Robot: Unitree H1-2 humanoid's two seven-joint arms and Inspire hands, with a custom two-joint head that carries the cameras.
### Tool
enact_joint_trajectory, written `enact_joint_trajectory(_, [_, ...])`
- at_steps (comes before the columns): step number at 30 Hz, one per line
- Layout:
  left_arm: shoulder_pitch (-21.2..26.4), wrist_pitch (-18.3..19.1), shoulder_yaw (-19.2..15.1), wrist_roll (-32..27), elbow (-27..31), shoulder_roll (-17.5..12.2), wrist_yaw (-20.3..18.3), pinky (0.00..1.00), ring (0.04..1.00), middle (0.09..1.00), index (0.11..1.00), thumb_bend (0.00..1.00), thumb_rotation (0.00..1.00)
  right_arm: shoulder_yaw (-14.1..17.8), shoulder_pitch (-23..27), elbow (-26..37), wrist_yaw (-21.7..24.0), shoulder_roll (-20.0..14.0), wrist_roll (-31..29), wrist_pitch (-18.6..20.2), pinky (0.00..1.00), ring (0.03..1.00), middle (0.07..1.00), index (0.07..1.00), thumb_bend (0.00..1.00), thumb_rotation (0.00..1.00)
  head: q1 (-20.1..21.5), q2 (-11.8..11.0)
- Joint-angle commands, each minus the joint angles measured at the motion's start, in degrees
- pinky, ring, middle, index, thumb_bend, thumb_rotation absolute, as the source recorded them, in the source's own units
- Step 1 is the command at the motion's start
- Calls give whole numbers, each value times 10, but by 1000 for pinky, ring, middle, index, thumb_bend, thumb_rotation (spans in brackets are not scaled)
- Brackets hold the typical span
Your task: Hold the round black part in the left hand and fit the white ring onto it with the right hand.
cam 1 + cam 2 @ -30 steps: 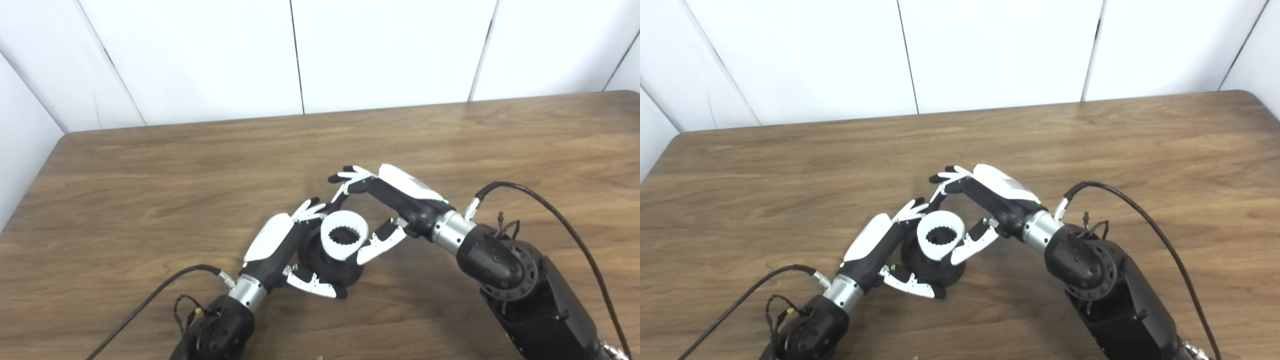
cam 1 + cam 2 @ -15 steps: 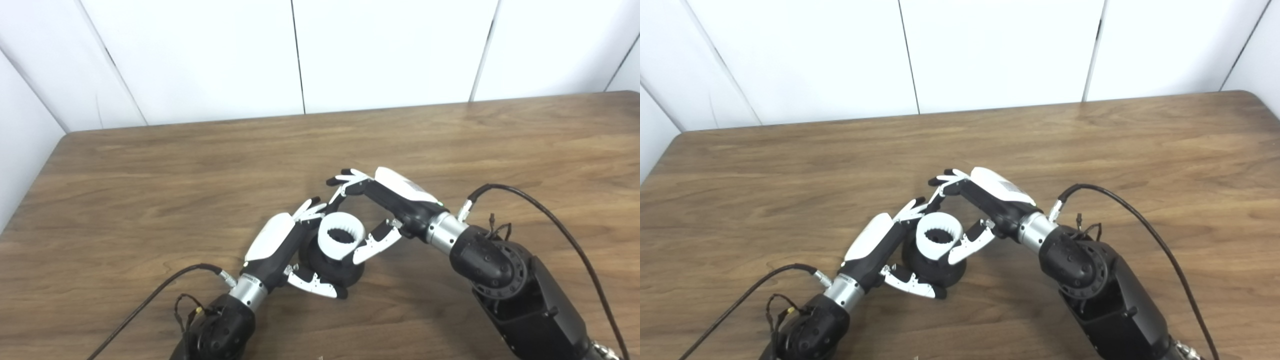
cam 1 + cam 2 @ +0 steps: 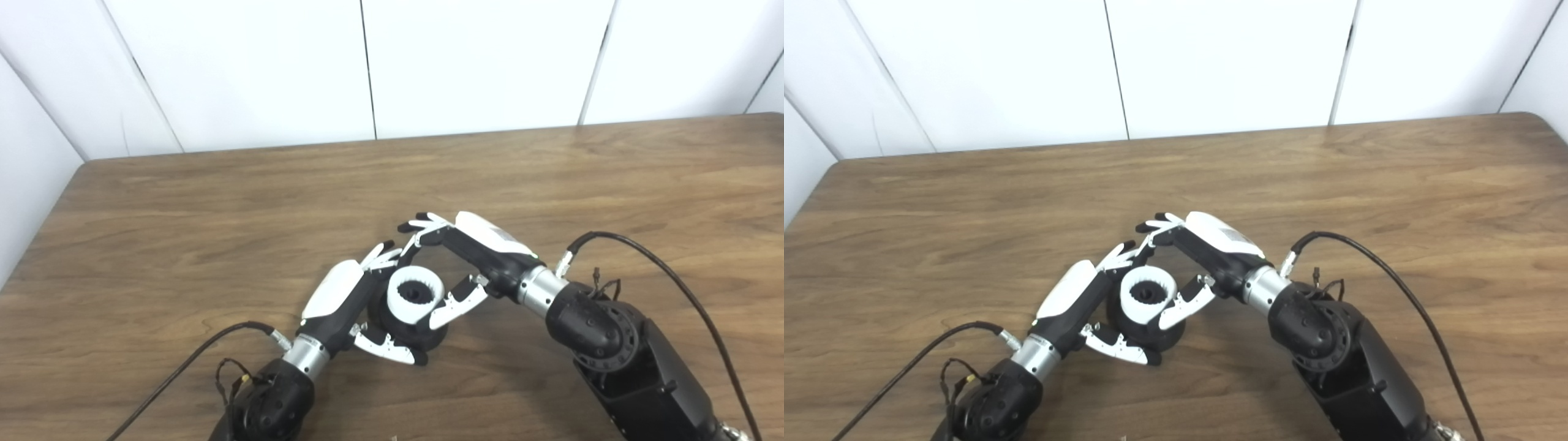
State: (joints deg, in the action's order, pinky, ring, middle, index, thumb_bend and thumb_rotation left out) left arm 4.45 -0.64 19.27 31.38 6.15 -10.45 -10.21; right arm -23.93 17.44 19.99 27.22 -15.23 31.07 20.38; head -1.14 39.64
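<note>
The round black part (image 3: pixel 409 327) stands on the wooden table (image 3: pixel 184 214), with my left hand (image 3: pixel 343 300) shut around its left side, thumb below and fingers behind. The white toothed ring (image 3: pixel 415 295) sits on top of the black part, its dark centre showing. My right hand (image 3: pixel 471 260) is shut on the ring, thumb pressing its right side and fingers curled over its far side. In the right eye view the ring (image 3: pixel 1148 296) and black part (image 3: pixel 1145 331) look stacked, and how deep the ring is seated is hidden.
Black cables (image 3: pixel 674 275) trail from both wrists across the table near its front. White wall panels (image 3: pixel 367 61) stand behind the table's far edge.
My right hand has lowered the white ring down onto the black part, and the ring looks lower and smaller. The left hand has stayed in place.
</note>
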Motion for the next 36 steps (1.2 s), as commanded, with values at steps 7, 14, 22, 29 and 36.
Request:
enact_joint_trajectory(7, [5, 13, 5, 4, 6, 0, -11, 893, 997, 914, 613, 904, 192, -7, 14, 19, -4, -5, 22, -28, 936, 1000, 904, 489, 525, 152, -2, 3])
enact_joint_trajectory(14, [3, 13, 2, -5, 7, 3, -12, 900, 1000, 918, 613, 901, 173, -8, 15, 12, 5, -11, 24, -29, 909, 998, 902, 599, 861, 247, -4, 2])
enact_joint_trajectory(22, [1, 17, -1, -12, 6, 6, -13, 916, 1000, 920, 622, 924, 177, -4, 15, 4, 12, -20, 16, -30, 885, 989, 899, 662, 996, 291, -5, 3])
enact_joint_trajectory(29, [2, 21, 0, 9, 7, -2, -11, 890, 997, 910, 681, 994, 203, -1, 17, -2, 14, -23, 13, -34, 873, 989, 901, 664, 1000, 303, -6, 3])
enact_joint_trajectory(36, [-1, 22, -11, -7, 8, -7, -15, 907, 996, 917, 740, 1000, 245, 6, 17, -1, 12, -21, 9, -32, 874, 983, 899, 661, 1000, 308, -6, 2])
